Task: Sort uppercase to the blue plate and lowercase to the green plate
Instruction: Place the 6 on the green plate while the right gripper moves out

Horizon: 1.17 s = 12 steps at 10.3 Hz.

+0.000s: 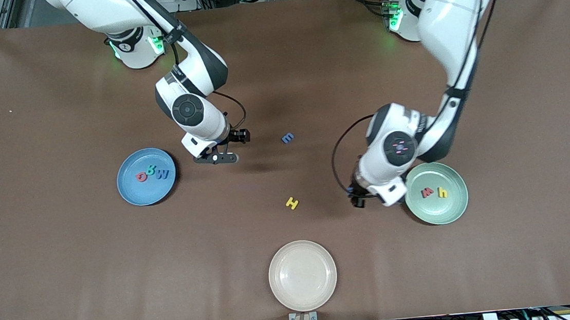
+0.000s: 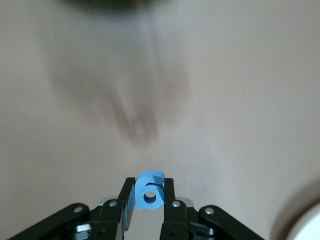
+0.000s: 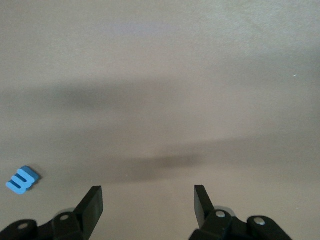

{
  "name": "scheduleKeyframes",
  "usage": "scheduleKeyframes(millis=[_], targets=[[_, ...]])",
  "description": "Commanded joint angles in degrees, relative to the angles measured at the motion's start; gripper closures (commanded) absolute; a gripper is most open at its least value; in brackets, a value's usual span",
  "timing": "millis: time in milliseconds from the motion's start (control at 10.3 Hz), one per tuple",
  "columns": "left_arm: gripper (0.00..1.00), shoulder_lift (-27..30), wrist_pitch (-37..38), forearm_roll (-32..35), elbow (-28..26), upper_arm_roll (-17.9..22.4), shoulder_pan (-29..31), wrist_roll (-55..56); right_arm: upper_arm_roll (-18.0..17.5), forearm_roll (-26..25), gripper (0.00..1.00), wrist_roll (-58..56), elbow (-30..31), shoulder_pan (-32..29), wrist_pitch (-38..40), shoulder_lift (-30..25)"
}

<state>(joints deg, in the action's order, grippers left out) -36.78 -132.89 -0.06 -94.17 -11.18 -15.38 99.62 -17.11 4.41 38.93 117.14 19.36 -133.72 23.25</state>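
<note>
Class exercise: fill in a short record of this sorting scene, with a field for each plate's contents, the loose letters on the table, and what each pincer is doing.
blue plate: red G-like letter, green R, blue W
green plate: red w, yellow h
cream plate: nothing in it
loose on table: blue m-like letter, yellow H
left pincer: shut on blue g, beside the green plate
right pincer: open, holding nothing, over bare table beside the blue plate
</note>
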Motion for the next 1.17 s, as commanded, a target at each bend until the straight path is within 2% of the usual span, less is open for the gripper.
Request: scheduleKeyframes(millis=[0, 194, 486, 583, 874, 1068], targets=[[1.00, 8.21, -0.18, -1.97, -11.46, -2.96, 9.46, -10.98, -0.38, -0.45, 0.19, 4.99, 0.55, 1.64, -2.76, 0.30], [1.00, 8.04, 2.61, -1.97, -11.65, -2.97, 14.57, -18.10, -1.08, -4.30, 0.19, 8.51, -0.93, 1.99, -3.73, 1.18], [1.00, 8.04, 5.96, -1.97, -11.39, -2.88, 20.47, -25.24, -1.96, -7.56, 0.19, 9.06, -7.69, 2.08, -6.96, 4.41], [0.02, 7.78, 6.32, -1.53, -11.30, -2.79, 21.18, -25.52, -1.96, -8.53, 0.19, 9.14, -10.06, 2.00, -10.56, 7.04], [0.00, 7.52, 6.41, 0.48, -11.21, -2.00, 21.45, -25.35, -1.96, -9.24, 0.19, 10.28, -22.70, 2.17, -11.21, 16.19], [0.00, 7.60, 6.41, 1.02, -11.47, -2.00, 20.93, -25.00, -1.61, -9.68, 0.19, 17.36, -26.77, 2.61, -11.12, 19.19]])
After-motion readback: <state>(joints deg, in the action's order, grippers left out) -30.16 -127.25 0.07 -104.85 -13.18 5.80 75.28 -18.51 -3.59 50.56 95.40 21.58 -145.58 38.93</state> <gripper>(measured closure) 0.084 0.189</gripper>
